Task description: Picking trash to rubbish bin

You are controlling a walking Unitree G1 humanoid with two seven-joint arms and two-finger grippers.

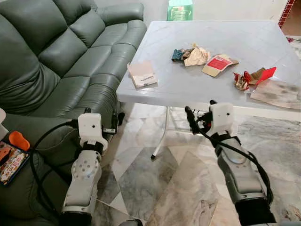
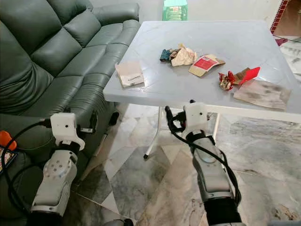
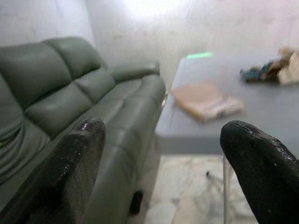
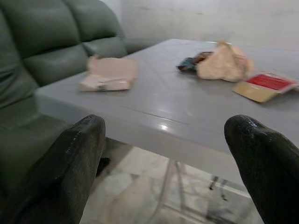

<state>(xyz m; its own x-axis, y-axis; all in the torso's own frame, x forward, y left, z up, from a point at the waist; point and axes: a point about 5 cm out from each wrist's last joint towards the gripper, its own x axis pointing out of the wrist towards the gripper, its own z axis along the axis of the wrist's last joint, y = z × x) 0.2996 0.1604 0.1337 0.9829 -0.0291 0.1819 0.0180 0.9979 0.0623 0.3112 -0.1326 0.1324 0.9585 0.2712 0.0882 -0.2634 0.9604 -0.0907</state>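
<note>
Clearly nothing has been picked yet: approach step, w/ both arms raised short of the table (image 1: 282, 44). The left gripper (image 1: 114, 123) is held by the sofa (image 1: 56, 56), short of the table's near-left corner, fingers spread wide, nothing between them. The right gripper (image 1: 200, 115) is held just short of the table's near edge, fingers also spread wide & empty.

Trash is scattered on the tabletop. A small tan booklet (image 1: 142, 74) lies near the left edge. Further in, a crumpled beige wrapper (image 1: 197, 56) is seen touching a dark teal scrap (image 1: 177, 55); just beside them a red-and-tan flat packet (image 1: 219, 64) lies. Toward the right, a red crumpled wrapper (image 1: 254, 77) sits near a stained paper sheet (image 1: 277, 93). A green stool-like item (image 1: 179, 9) is glimpsed beyond the far edge; whether it is the bin can't be told. No rubbish bin is identified w/ certainty.

Next move, as judged: the right gripper to be reached fwd over a piece, prob. the booklet or the packet as nearest. Flat items will be hard to pinch off a smooth top; crumpled ones should be easier.
</note>
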